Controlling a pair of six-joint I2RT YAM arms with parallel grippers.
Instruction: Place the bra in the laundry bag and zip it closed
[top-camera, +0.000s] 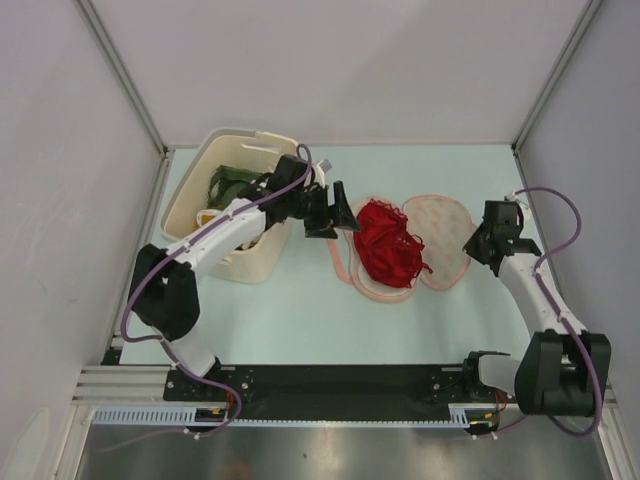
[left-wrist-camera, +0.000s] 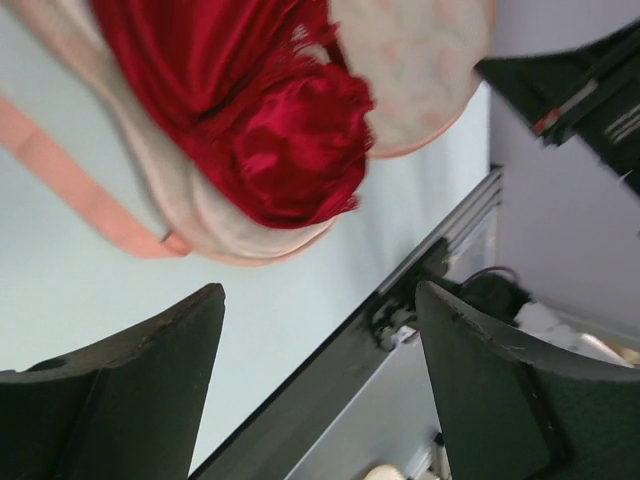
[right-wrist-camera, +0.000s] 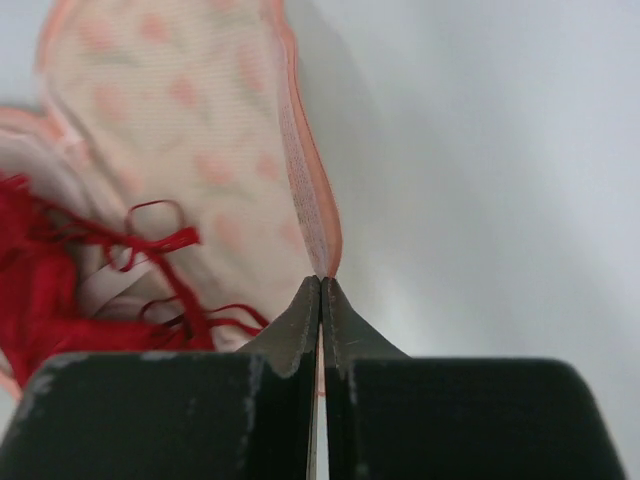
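Observation:
The laundry bag (top-camera: 440, 238) lies open on the table as two pale pink lobes with a leaf print. The deep red lacy bra (top-camera: 388, 245) is bunched on its left lobe. My right gripper (top-camera: 472, 246) is shut on the pink edging of the right lobe. In the right wrist view the fingertips (right-wrist-camera: 322, 285) pinch that rim of the laundry bag (right-wrist-camera: 180, 130), with the bra (right-wrist-camera: 40, 290) at far left. My left gripper (top-camera: 334, 220) hovers open just left of the bag. Nothing is between its fingers (left-wrist-camera: 320, 290), and the bra (left-wrist-camera: 270, 120) and laundry bag (left-wrist-camera: 410, 70) lie beyond them.
A cream plastic basket (top-camera: 243, 135) holding green and yellow clothes (top-camera: 232, 183) stands at the back left, under my left arm. A pink strap (left-wrist-camera: 70, 180) trails from the bag's left side. White walls close in the table on three sides.

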